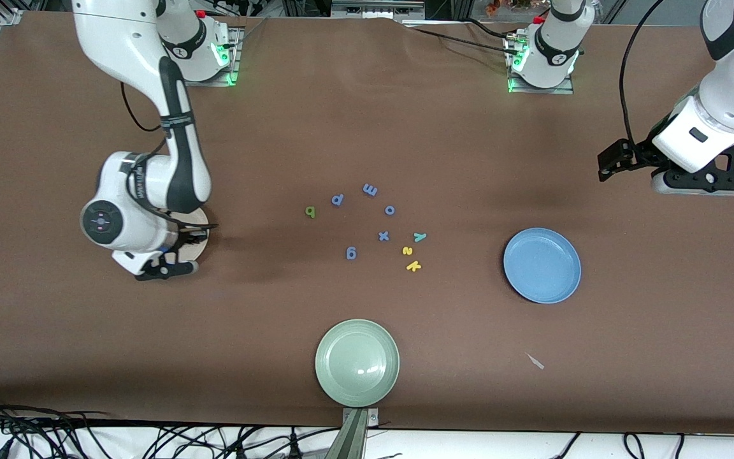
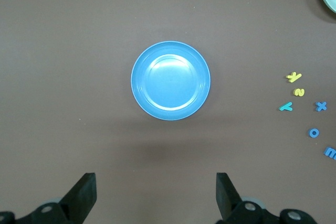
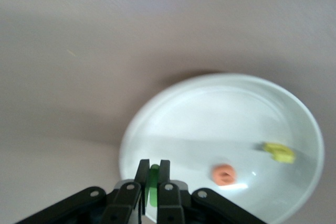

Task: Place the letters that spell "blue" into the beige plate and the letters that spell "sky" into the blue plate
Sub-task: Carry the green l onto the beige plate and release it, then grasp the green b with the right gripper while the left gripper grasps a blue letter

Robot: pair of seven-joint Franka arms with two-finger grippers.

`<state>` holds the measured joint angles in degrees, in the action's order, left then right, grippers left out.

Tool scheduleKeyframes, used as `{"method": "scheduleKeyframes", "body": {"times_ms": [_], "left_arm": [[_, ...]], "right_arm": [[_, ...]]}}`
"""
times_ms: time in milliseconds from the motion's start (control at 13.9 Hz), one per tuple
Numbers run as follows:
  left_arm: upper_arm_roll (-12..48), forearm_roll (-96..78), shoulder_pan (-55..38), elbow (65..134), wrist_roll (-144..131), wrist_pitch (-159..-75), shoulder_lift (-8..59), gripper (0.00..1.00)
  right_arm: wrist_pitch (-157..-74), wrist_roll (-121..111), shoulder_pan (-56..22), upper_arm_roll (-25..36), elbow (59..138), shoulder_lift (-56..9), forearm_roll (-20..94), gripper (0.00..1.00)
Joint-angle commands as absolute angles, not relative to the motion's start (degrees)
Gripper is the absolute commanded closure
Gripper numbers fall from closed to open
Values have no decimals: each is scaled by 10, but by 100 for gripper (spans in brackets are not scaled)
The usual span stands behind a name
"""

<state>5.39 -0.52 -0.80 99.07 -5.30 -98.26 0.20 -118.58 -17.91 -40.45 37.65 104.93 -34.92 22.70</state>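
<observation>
My right gripper (image 1: pixel 190 239) hangs over the beige plate (image 1: pixel 201 223), shut on the dark green l (image 3: pixel 154 182), which stands upright between its fingers above the plate's rim (image 3: pixel 131 140). The orange e (image 3: pixel 224 174) and yellow u (image 3: pixel 279 152) lie in that plate. The light green b (image 1: pixel 309 211) lies mid-table. Teal y (image 1: pixel 419 237), yellow s (image 1: pixel 407 251) and yellow k (image 1: pixel 413 266) sit together, toward the blue plate (image 1: pixel 542 264), which holds nothing. My left gripper (image 2: pixel 156 195) waits open and empty, up over bare table at its arm's end.
Several blue-purple letters (image 1: pixel 370 189) lie scattered among the task letters mid-table. A pale green plate (image 1: pixel 357 362) sits near the front edge. A small paper scrap (image 1: pixel 536 361) lies nearer the camera than the blue plate.
</observation>
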Motion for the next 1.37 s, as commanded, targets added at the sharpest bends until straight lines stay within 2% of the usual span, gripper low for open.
{"method": "scheduleKeyframes", "body": {"times_ms": [0, 72, 144, 288, 432, 576, 792, 936, 1008, 1295], "left_arm": [[54, -6, -6, 980, -44, -983, 13, 0], [54, -7, -6, 980, -44, -982, 14, 0], [54, -8, -6, 980, -45, -983, 16, 0], [52, -7, -4, 980, -42, -983, 19, 0], [52, -8, -4, 973, -44, -982, 61, 0], [53, -7, -8, 970, -43, -984, 92, 0], [61, -7, -37, 920, -58, -986, 173, 0], [61, -11, -50, 909, -82, -993, 223, 0], [61, -10, -61, 897, -95, -1017, 246, 0], [70, -12, -99, 881, -103, -1049, 295, 0]], "right_arm": [[-1191, -213, -408, 388, 1099, -328, 236, 88], [-1186, -209, -400, 388, 1100, -332, 236, 60], [-1185, -204, -397, 388, 1097, -333, 236, 1], [-1157, -186, -403, 386, 1066, -329, 236, 0], [-1104, -111, -415, 381, 1018, -332, 236, 0], [-1102, -46, -441, 366, 999, -332, 236, 0], [-1128, 11, -477, 347, 997, -333, 247, 0], [-1147, 48, -496, 333, 997, -336, 263, 0], [-1163, 62, -509, 327, 1002, -337, 263, 0], [-1256, 147, -586, 323, 1029, -344, 263, 0]]}}
